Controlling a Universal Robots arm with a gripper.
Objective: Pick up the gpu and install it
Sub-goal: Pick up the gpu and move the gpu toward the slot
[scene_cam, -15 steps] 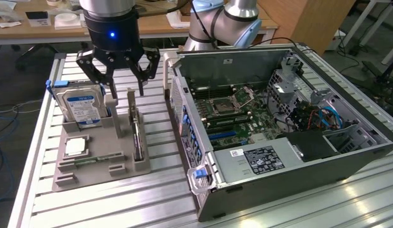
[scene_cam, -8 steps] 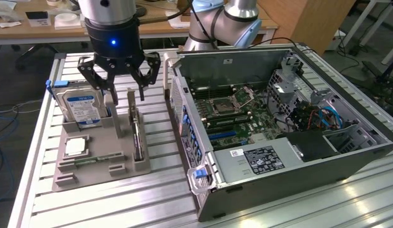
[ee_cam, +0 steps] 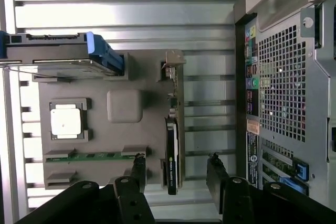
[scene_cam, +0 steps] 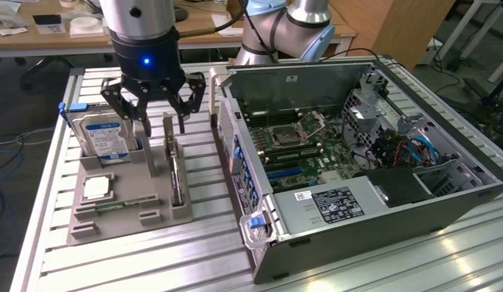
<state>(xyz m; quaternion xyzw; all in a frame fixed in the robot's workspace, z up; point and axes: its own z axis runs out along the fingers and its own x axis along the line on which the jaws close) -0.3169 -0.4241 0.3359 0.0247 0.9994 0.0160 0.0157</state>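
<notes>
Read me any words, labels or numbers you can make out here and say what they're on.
No text reads clearly.
hard drive: white-and-blue label, print too small.
power supply: black label, white sticker beside it, print too small.
gpu: white lettering along its edge, too blurred.
computer case: stickers on its back, illegible.

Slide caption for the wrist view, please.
Open gripper lined up over the gpu, on edge in its gray holder beside the computer case.
</notes>
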